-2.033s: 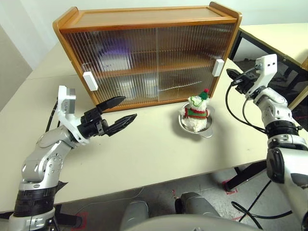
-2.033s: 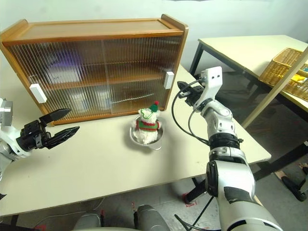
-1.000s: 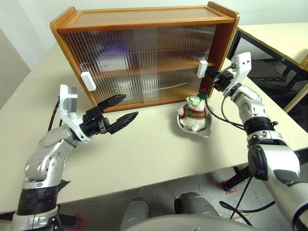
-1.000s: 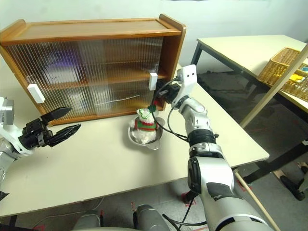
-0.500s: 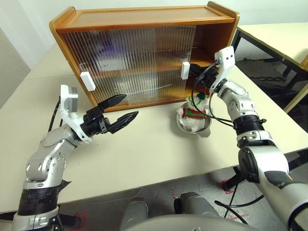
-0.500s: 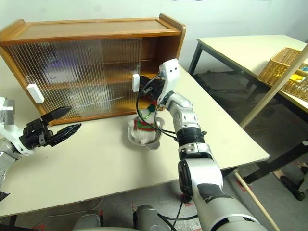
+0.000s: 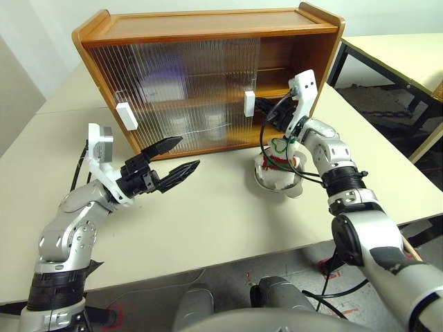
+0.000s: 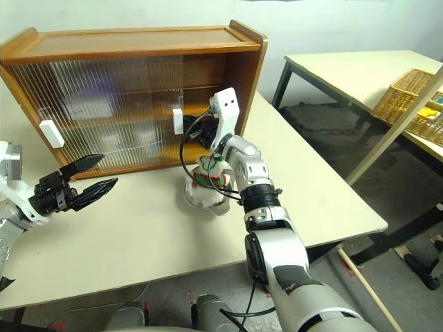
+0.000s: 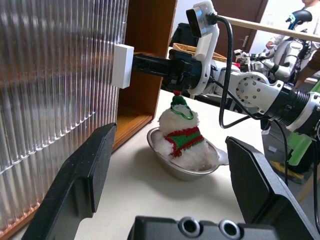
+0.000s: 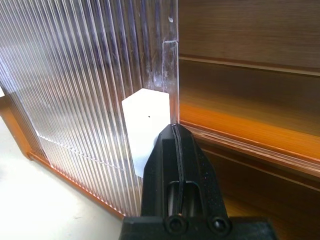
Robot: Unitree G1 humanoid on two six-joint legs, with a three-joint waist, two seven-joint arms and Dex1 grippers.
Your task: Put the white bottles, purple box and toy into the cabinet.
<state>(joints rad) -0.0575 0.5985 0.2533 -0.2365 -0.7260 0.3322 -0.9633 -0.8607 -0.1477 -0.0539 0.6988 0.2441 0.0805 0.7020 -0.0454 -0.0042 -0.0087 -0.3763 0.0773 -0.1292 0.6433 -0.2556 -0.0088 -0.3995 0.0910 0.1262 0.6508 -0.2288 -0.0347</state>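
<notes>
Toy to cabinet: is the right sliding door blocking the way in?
No. The right door is slid left, leaving the cabinet's right end open behind the toy. The shut right gripper, at the white handle, hangs above the toy.

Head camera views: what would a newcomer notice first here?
The big wooden cabinet on the table, its right ribbed door slid partly open. The right hand, shut, presses against that door's white handle. Just in front, the plush toy sits in a steel bowl.
</notes>
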